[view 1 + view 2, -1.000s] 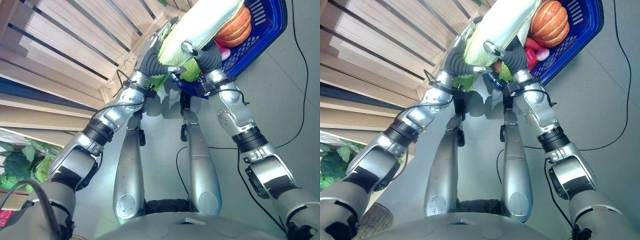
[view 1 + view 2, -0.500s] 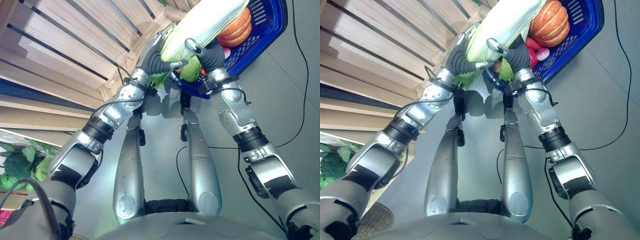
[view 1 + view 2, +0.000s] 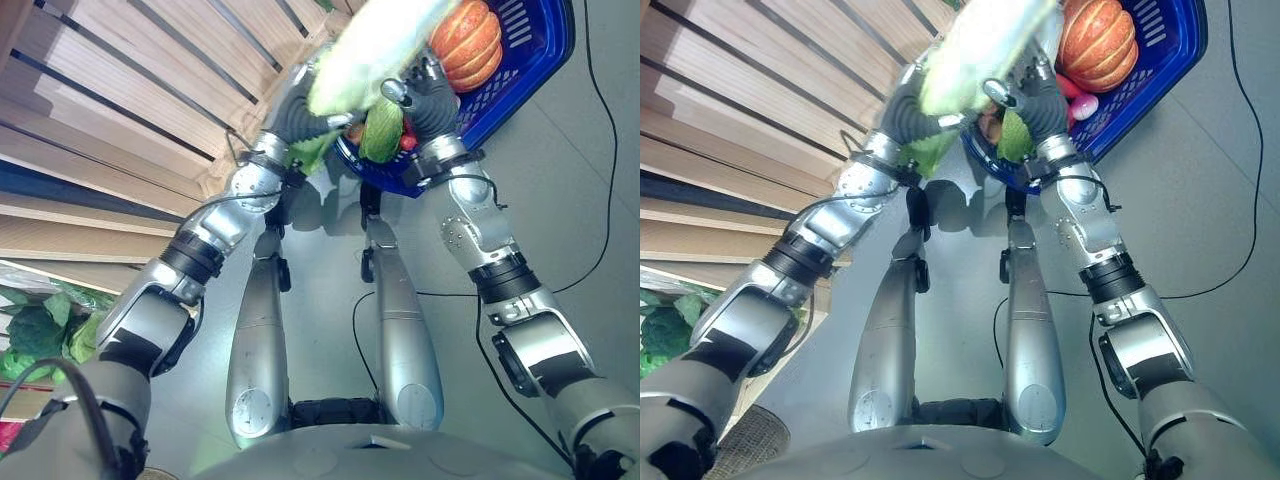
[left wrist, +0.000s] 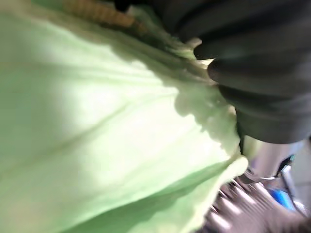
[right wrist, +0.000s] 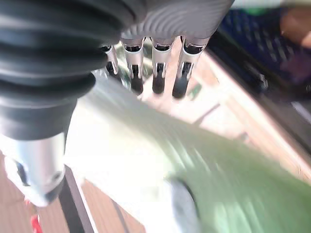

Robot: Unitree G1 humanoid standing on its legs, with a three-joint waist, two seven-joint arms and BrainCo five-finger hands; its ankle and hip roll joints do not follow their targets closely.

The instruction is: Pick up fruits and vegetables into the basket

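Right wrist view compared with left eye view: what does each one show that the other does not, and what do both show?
Right wrist view alone: the right hand's straight fingers from very close, above the cabbage.
Left eye view alone: the orange pumpkin in the blue basket, the wooden slats, and the left hand.
Both: the pale green cabbage and the basket.

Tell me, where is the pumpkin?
The pumpkin sits in the blue basket at the top right of both eye views, right beside the big cabbage.
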